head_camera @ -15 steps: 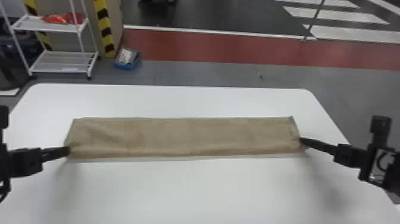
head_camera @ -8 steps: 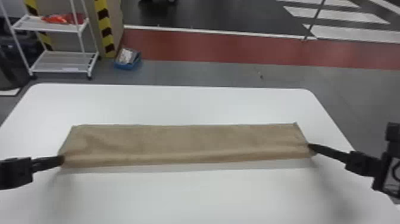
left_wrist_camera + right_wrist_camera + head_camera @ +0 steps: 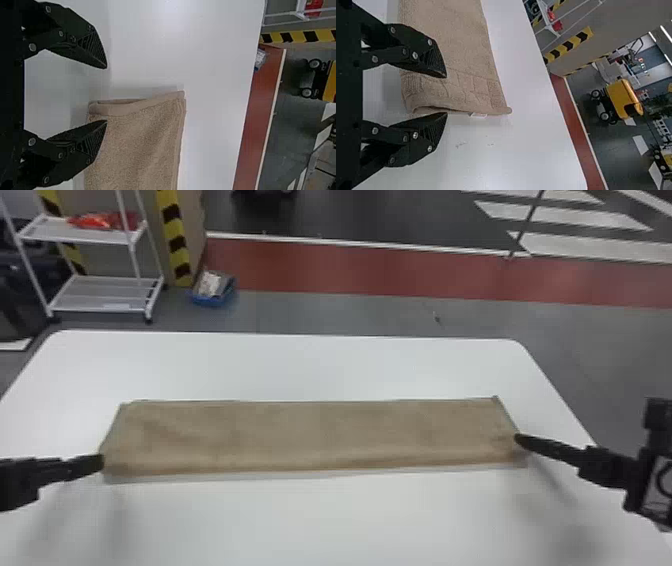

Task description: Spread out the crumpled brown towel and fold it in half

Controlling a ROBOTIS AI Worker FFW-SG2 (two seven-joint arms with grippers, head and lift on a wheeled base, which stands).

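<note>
Towel [image 3: 320,435] on table [image 3: 320,365] | left gripper [image 3: 101,462] at its left end; right gripper [image 3: 519,438] at right | shelf rack [image 3: 105,294] beyond table, left

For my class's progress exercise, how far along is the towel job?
Spreading and folding look done: the brown cloth towel lies in a long strip on the white table, edges layered. Nothing is gripped; the black left gripper and black right gripper stand open at its ends. Probably only withdrawing remains.

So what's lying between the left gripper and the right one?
The brown towel, a long folded strip on the white table, lies between the left gripper and the right gripper; the head view shows it.
</note>
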